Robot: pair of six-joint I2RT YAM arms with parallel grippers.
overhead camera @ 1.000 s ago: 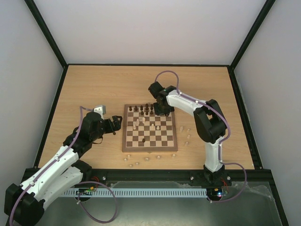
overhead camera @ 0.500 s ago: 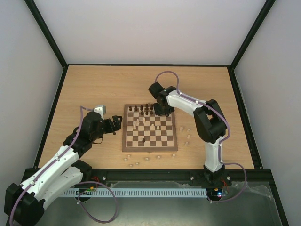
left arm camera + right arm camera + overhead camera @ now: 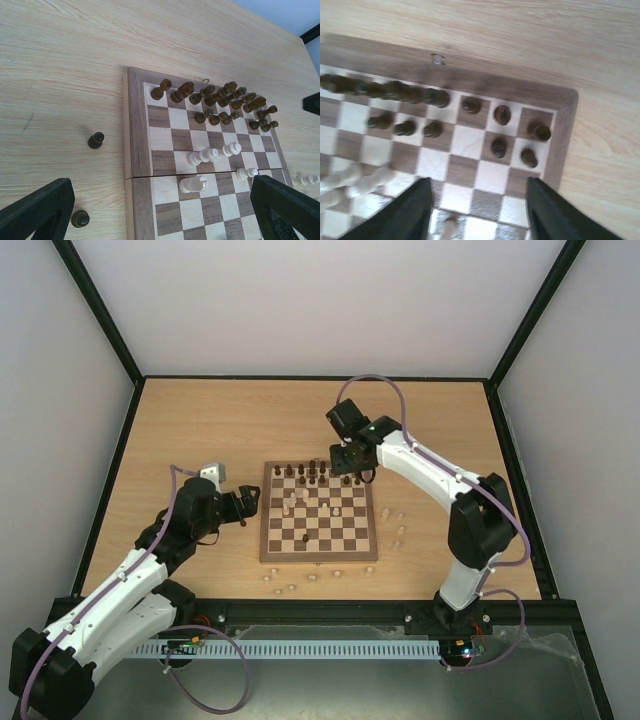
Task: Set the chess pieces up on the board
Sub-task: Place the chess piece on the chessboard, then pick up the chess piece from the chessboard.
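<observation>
The board lies mid-table, and dark chess pieces crowd its two far rows. In the right wrist view those dark pieces stand upright near the board's far right corner. My right gripper hovers above that corner; its fingers are spread with only squares between them. My left gripper is open over the board's left edge. Pale pieces lie or stand on the middle squares, and one pale knight stands upright.
Two dark pieces stand on the table left of the board. Loose pale pieces lie right of the board, and more pale pieces lie along its near edge. Black frame rails border the table.
My right gripper has opened and lifted back from the far right corner squares, leaving the dark pieces standing there. The left arm has not moved.
</observation>
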